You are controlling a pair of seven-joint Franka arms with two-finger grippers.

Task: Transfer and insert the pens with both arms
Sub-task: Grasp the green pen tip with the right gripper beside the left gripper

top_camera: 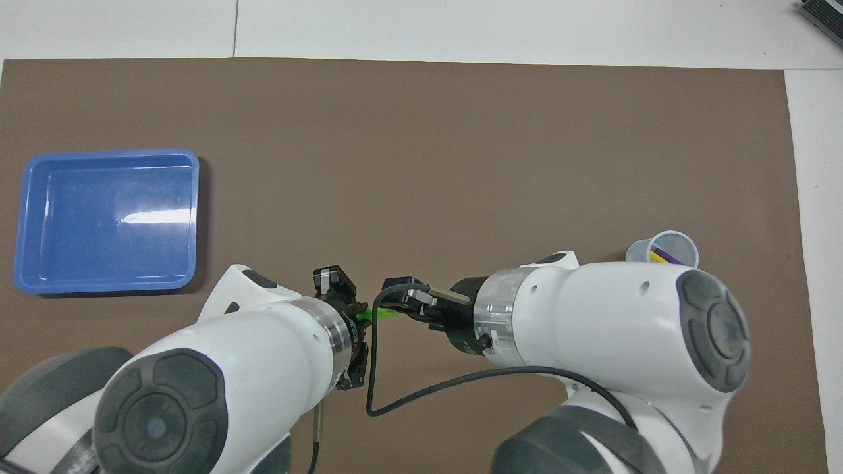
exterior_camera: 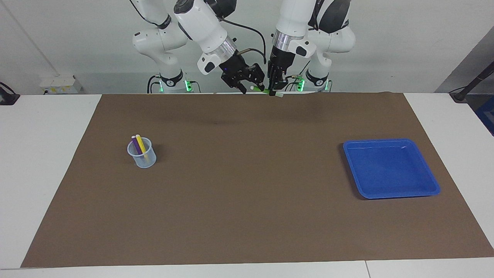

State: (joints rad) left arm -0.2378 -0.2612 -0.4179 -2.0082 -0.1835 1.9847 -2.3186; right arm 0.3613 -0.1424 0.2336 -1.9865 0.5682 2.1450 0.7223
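Note:
A green pen (exterior_camera: 265,91) hangs level in the air over the robots' edge of the brown mat (exterior_camera: 247,200), midway between the arms. My left gripper (exterior_camera: 274,92) is shut on it, pointing straight down. My right gripper (exterior_camera: 252,87) comes in slanted, its fingers still apart on either side of the pen's green end. The overhead view shows only a short green stretch of the pen (top_camera: 385,314) between the left gripper (top_camera: 359,309) and right gripper (top_camera: 405,303). A purple pen (exterior_camera: 135,144) and a yellow pen (exterior_camera: 141,144) stand in a clear cup (exterior_camera: 142,158).
The cup (top_camera: 665,250) stands toward the right arm's end of the table. A blue tray (exterior_camera: 389,195) with nothing in it lies toward the left arm's end, also seen from overhead as the tray (top_camera: 105,286). White table surrounds the mat.

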